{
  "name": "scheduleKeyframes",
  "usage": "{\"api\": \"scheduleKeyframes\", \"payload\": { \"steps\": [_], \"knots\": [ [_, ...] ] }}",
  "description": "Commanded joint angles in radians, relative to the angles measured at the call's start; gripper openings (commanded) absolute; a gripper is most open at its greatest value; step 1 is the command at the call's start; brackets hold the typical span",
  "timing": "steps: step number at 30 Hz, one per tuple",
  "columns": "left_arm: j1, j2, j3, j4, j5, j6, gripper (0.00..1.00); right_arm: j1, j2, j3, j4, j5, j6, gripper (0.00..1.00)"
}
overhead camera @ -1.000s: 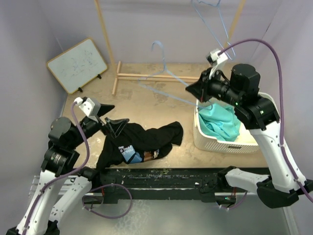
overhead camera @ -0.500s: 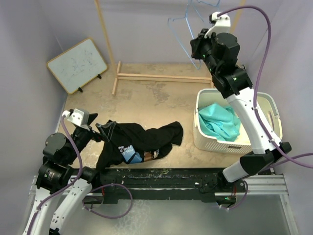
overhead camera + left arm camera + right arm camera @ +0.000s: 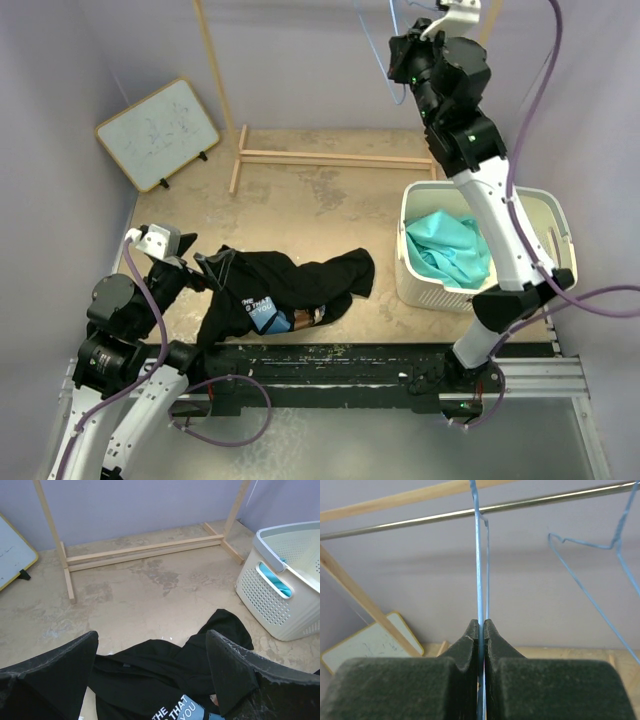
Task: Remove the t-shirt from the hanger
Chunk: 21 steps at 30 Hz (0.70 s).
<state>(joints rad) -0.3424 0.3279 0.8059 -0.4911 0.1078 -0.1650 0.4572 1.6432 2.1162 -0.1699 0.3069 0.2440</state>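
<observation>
The black t-shirt (image 3: 290,285) with a blue printed patch lies crumpled on the table, off the hanger. In the left wrist view the t-shirt (image 3: 165,675) spreads below and between the fingers. My left gripper (image 3: 208,266) hovers open at the shirt's left end, holding nothing. My right gripper (image 3: 402,58) is raised high at the back and is shut on the thin blue wire hanger (image 3: 479,555). The hanger runs up from the gripper (image 3: 481,622) to the metal rail (image 3: 545,499). The hanger (image 3: 392,90) carries no cloth.
A white perforated basket (image 3: 430,285) holding teal cloth (image 3: 450,250) stands at the right. The wooden rack's base (image 3: 320,157) crosses the back, with a whiteboard (image 3: 160,133) leaning at the back left. A second blue hanger (image 3: 620,540) hangs on the rail to the right.
My right arm has swung the empty hanger up from above the basket to the rail. My left arm drew back from the shirt, its jaws staying open.
</observation>
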Motion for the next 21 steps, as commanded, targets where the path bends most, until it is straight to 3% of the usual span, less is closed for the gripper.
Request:
{"api": "scheduleKeyframes", "payload": {
  "steps": [1, 8, 11, 12, 13, 14, 21],
  "knots": [
    [0.0, 0.002, 0.0, 0.022, -0.011, 0.0, 0.91, -0.008, 0.09, 0.089, 0.015, 0.007, 0.001, 0.0],
    [-0.001, 0.008, 0.001, 0.019, -0.007, 0.0, 0.91, -0.011, 0.112, 0.074, 0.003, -0.019, 0.006, 0.03],
    [0.0, 0.005, 0.001, 0.02, -0.007, -0.001, 0.91, -0.009, 0.066, 0.017, -0.019, -0.121, 0.004, 0.38],
    [0.0, 0.004, 0.001, 0.02, -0.007, -0.001, 0.91, -0.009, 0.042, -0.019, -0.021, -0.162, 0.002, 0.73],
    [0.0, 0.003, 0.002, 0.019, -0.008, -0.001, 0.92, -0.009, 0.011, -0.055, -0.021, -0.184, 0.002, 0.93],
    [0.0, 0.002, 0.0, 0.019, -0.008, -0.001, 0.92, -0.009, -0.022, -0.102, -0.022, -0.201, 0.001, 0.99],
    [0.0, 0.002, 0.002, 0.019, -0.008, -0.002, 0.93, 0.029, -0.276, -0.507, 0.032, -0.489, 0.048, 1.0]
  ]
}}
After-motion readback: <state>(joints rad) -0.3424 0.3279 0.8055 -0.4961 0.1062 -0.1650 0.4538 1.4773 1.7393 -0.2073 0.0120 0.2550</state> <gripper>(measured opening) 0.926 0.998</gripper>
